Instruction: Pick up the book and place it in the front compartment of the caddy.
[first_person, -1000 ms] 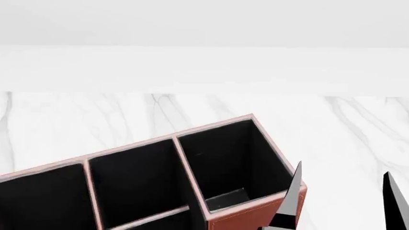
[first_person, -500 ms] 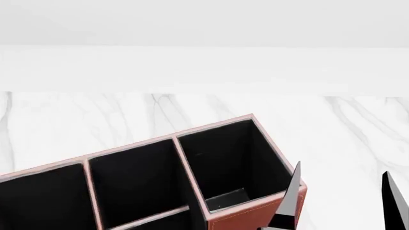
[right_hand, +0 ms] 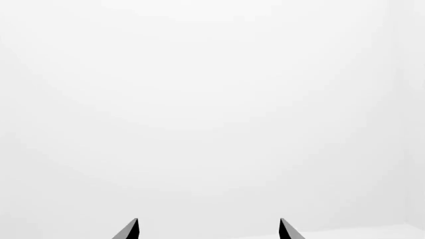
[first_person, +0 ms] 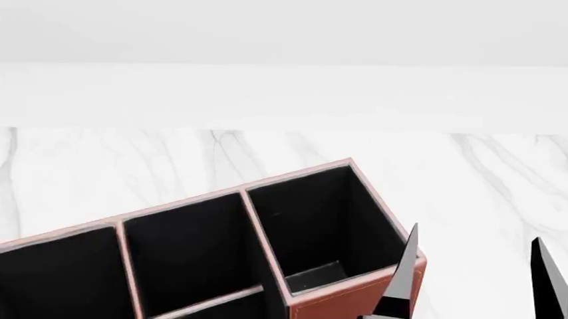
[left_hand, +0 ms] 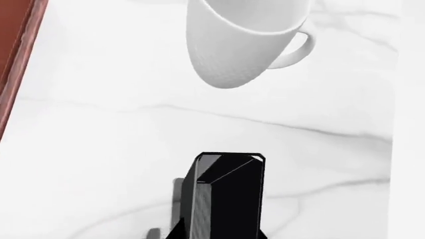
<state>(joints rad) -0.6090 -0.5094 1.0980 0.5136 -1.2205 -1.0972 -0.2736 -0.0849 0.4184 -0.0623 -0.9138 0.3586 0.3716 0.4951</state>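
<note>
Right fingers (first_person: 550, 279) spread, just beside caddy (first_person: 342, 302) corner edge.

The caddy (first_person: 266, 246) and the book (left_hand: 226, 199) are both cut off by the frame edge.

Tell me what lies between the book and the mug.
Nothing lies between them. In the left wrist view, only bare white marble table, crossed by a thin grey vein, separates the book from the mug. The two stand apart.
</note>
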